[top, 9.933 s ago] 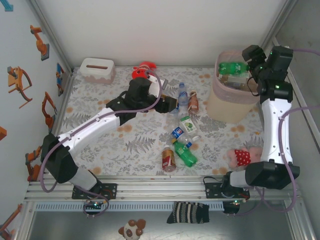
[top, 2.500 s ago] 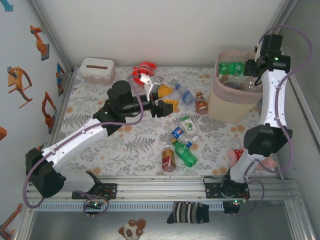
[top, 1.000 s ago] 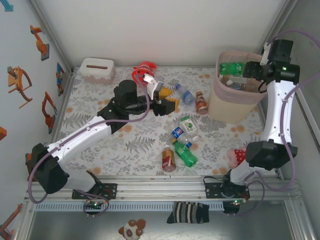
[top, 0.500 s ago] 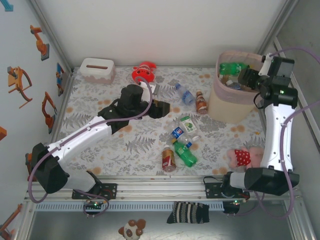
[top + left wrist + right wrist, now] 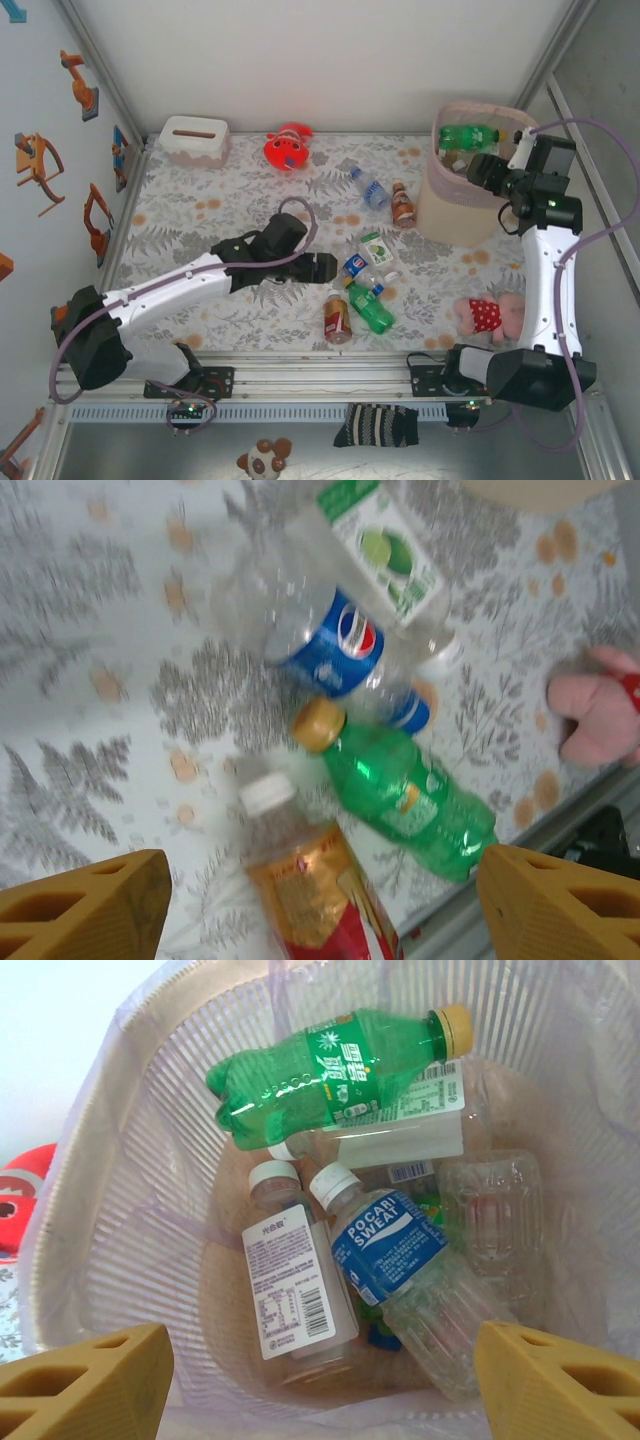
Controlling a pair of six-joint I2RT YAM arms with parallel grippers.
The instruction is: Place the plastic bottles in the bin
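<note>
Loosely heaped bottles (image 5: 390, 1250) — clear, green — in slatted pink bin (image 5: 110, 1220), left hand (image 5: 320, 905), right hand (image 5: 320, 1390) wide

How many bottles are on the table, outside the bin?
6: clear bottle and brown bottle by the bin; lime-label bottle, blue-label bottle, green bottle, red-label bottle clustered centrally. More may be hidden.
</note>
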